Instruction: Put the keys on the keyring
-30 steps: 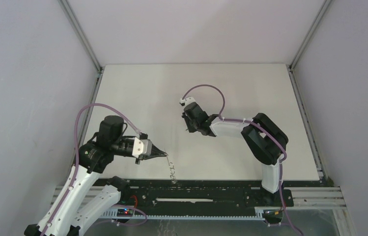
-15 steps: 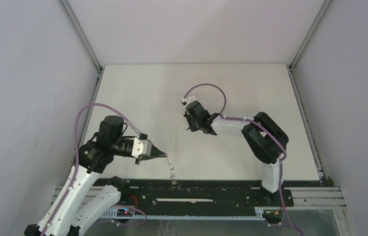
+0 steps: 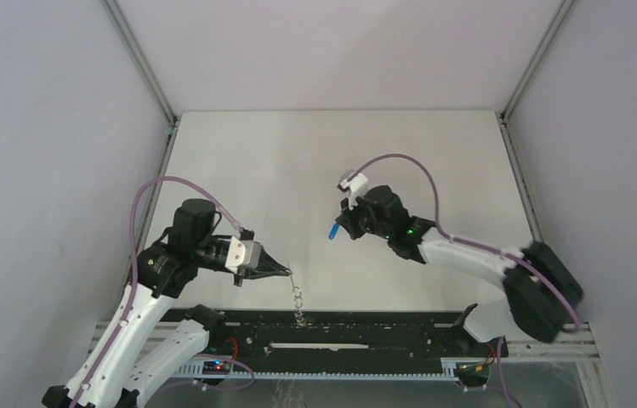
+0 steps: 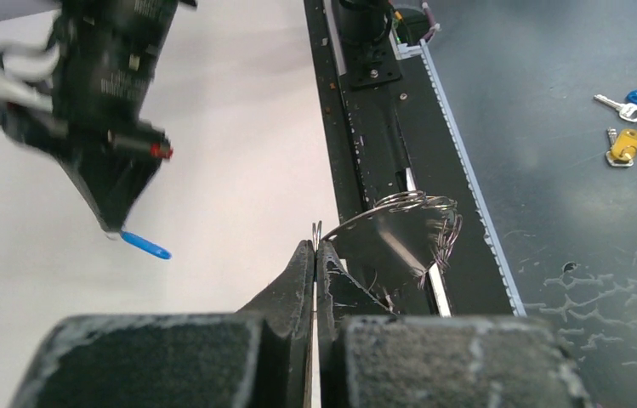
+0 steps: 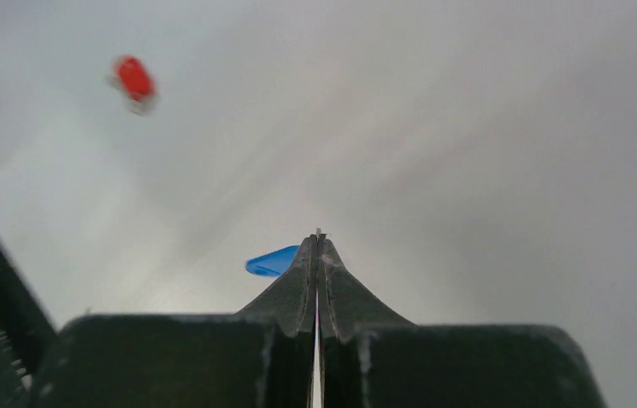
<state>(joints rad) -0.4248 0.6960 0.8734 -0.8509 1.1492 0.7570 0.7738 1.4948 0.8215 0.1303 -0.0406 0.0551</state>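
The keyring (image 4: 408, 229) is being clamped in the closed left gripper (image 4: 315, 251) and is dangling near the table's (image 3: 298, 161) near edge. The blue key (image 5: 272, 261) is being pinched in the closed right gripper (image 5: 317, 242), its head protruding sideways. The red key (image 5: 134, 78) is being left lying on the table, well apart.
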